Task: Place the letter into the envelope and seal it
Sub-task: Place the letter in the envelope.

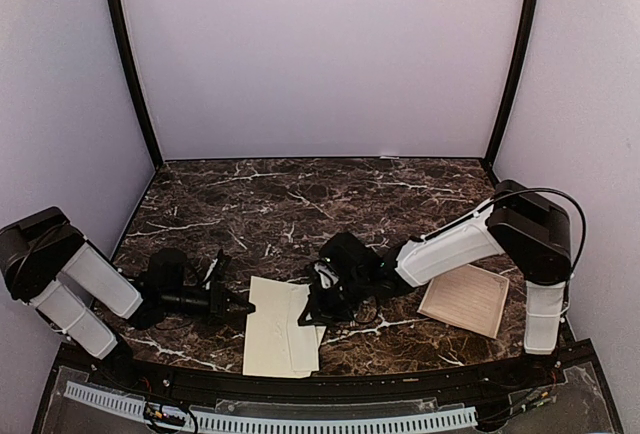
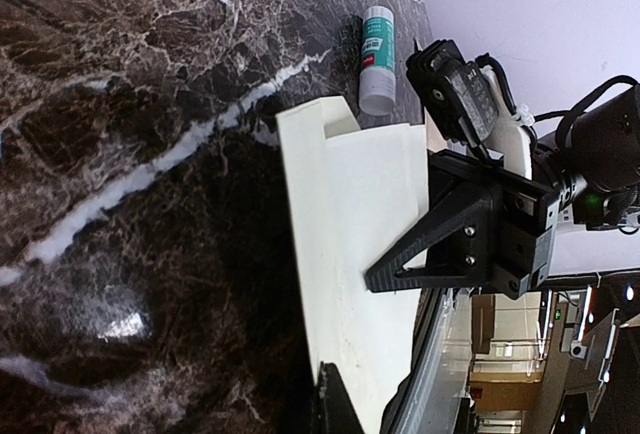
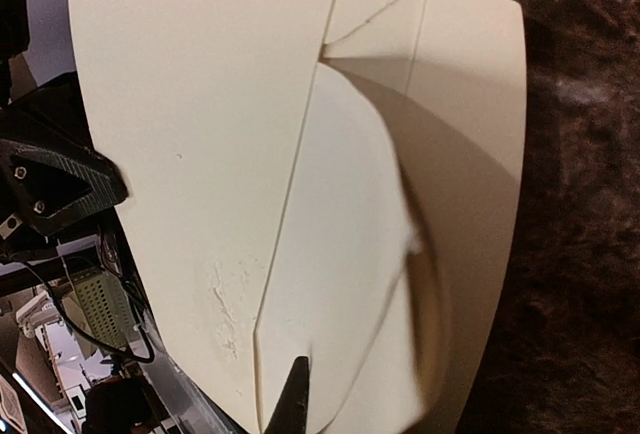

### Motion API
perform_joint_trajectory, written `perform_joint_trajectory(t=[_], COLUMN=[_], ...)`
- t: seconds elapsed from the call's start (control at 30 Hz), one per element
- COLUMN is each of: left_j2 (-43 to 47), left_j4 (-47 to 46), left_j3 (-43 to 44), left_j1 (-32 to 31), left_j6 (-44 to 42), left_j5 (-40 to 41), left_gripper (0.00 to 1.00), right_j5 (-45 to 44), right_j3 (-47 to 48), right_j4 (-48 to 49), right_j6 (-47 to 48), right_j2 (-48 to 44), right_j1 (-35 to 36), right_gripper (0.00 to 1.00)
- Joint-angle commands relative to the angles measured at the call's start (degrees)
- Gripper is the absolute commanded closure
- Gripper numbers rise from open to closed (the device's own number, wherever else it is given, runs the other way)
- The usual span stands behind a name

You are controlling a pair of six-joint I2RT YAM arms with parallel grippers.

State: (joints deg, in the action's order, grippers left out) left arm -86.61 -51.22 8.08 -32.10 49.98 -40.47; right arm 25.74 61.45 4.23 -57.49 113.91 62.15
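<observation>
Directly under the right gripper (image 1: 318, 304) lies the envelope (image 1: 272, 339), flat on the dark marble table (image 1: 300, 194). The gripper's fingers are drawn together with nothing visible between them. Their closed tip sits over the cream paper close to the slanted edge of the pointed flap (image 3: 200, 134), which is folded across the body. Whether the tip presses on the paper or hangs just above it cannot be told, nor whether the flap is stuck down.

Opposite that tip, across the envelope's width, the left gripper (image 1: 240, 305) points toward it, its fingers also together and empty. Its tip meets the envelope's other long edge, so the two grippers face each other with the paper between them.

Farther out from the left gripper, past the envelope's short end and beside the right arm's wrist, a white-and-green glue stick (image 2: 377, 59) lies on its side on the marble. The right wrist hides it from overhead. Behind the right gripper, beyond its forearm, a shallow light-wood tray with a raised rim (image 1: 465, 299) lies well apart from the envelope.
</observation>
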Motion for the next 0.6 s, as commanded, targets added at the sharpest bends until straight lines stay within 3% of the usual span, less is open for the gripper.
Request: perform_joint_trajectory(t=[0.0, 0.17, 0.27, 0.4, 0.57], left_j2=[0.2, 1.0, 1.4, 1.7, 1.7], left_j4=[-1.7, -1.4, -1.4, -1.4, -1.3], left_j3=[-0.9, -1.6, -1.9, -1.9, -1.8], left_j1=[-0.1, -0.1, -0.1, -0.1, -0.1], left_j6=[0.3, 1.2, 1.7, 2.2, 2.4], left_j5=[1.0, 3.7, 4.4, 5.1, 5.2], left_gripper=[1.0, 1.0, 1.0, 1.0, 1.0], right_j5=[0.1, -2.6, -3.1, -3.1, -2.9], right_j3=[1.7, -0.8, -2.3, -3.5, -3.7], right_j4=[0.9, -2.0, -3.0, -3.5, -3.6], right_j6=[0.9, 2.0, 2.6, 2.8, 2.5], right_j2=[0.1, -4.0, -6.0, -7.3, -7.2], right_j1=[0.8, 0.8, 0.7, 0.8, 1.4], right_gripper=[1.0, 0.78, 0.72, 0.72, 0.81])
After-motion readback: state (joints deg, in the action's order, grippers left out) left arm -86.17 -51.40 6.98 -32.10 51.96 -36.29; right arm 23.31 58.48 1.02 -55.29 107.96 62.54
